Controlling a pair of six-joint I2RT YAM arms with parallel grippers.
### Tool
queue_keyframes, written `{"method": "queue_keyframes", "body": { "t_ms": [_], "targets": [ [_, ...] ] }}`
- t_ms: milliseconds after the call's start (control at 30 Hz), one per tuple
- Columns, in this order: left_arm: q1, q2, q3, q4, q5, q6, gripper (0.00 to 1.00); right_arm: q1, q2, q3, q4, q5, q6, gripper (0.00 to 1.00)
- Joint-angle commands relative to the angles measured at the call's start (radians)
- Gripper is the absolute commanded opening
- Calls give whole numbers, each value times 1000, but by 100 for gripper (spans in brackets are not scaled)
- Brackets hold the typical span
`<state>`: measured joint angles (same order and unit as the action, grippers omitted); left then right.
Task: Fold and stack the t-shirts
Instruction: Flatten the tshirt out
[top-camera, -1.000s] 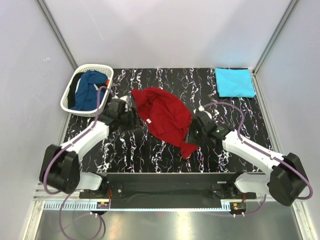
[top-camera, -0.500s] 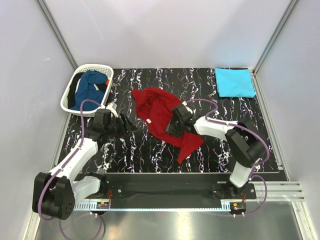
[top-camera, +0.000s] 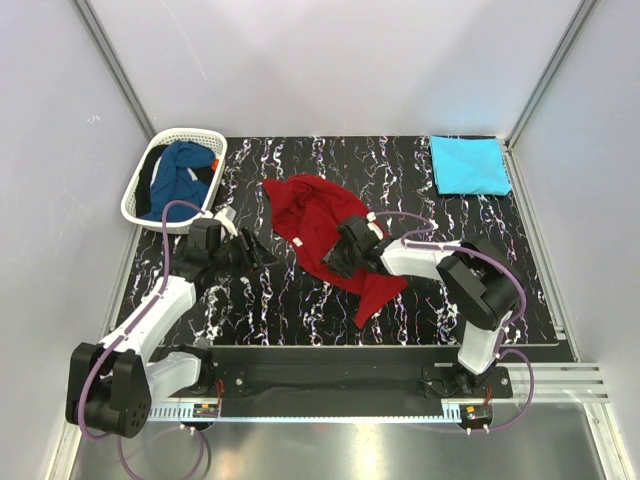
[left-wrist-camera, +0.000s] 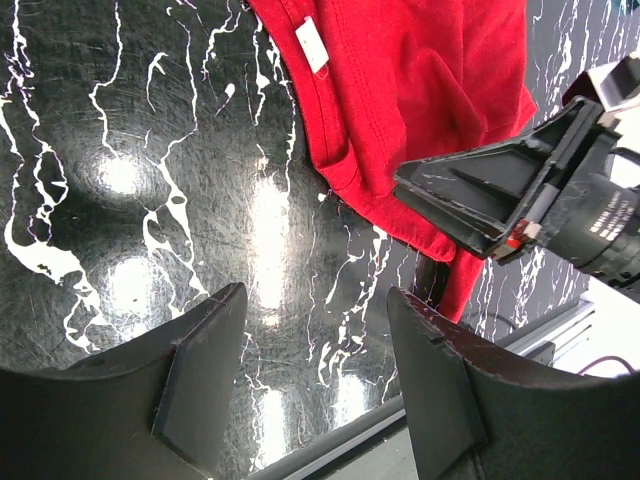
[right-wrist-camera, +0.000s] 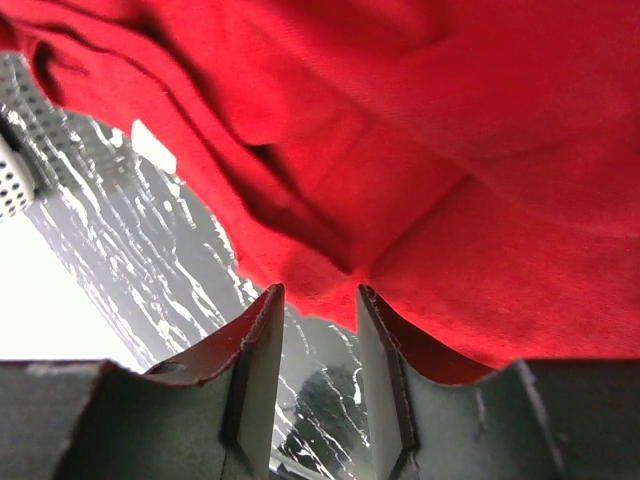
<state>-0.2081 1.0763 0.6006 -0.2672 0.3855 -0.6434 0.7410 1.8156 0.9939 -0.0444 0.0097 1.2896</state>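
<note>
Seemingly basket (top-camera: 186, 133) holds dark blue t-shirt (top-camera: 181, 178).

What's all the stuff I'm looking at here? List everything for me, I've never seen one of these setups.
red t-shirt: one, deep red, crumpled mid-table
turquoise t-shirt: one, turquoise, folded flat, far right corner
dark blue t-shirt: one, dark blue, bundled in the basket
black cloth: one piece showing, black, in the basket beside the blue shirt
basket: one, white lattice, far left corner
table: one, black with white marbling
walls: pale grey, around the table
left arm: one, white and black, jaws open over bare table
right arm: one, white and black, jaws slightly apart at the red shirt's edge
</note>
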Motion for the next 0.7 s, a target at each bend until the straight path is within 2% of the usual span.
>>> {"method": "queue_keyframes", "body": {
  "t_ms": [0, 167, 400, 567, 600, 667],
  "targets": [
    [6, -1, 14, 46, 35, 17, 63, 8, -6, -12, 35, 52, 59, 43],
    [6, -3, 11, 46, 33, 16, 63, 9, -3, -18, 35, 65, 70, 42],
    [6, -3, 4, 52, 30, 16, 64, 9, 27, -14, 95, 55, 71, 35],
    [6, -4, 1, 56, 27, 16, 63, 9, 27, -17, 107, 67, 60, 20],
    [6, -4, 2, 56, 26, 14, 64, 9, 24, -17, 107, 72, 57, 13],
    [6, -3, -1, 59, 26, 17, 64, 8, 8, -18, 107, 90, 28, 6]
  ]
}}
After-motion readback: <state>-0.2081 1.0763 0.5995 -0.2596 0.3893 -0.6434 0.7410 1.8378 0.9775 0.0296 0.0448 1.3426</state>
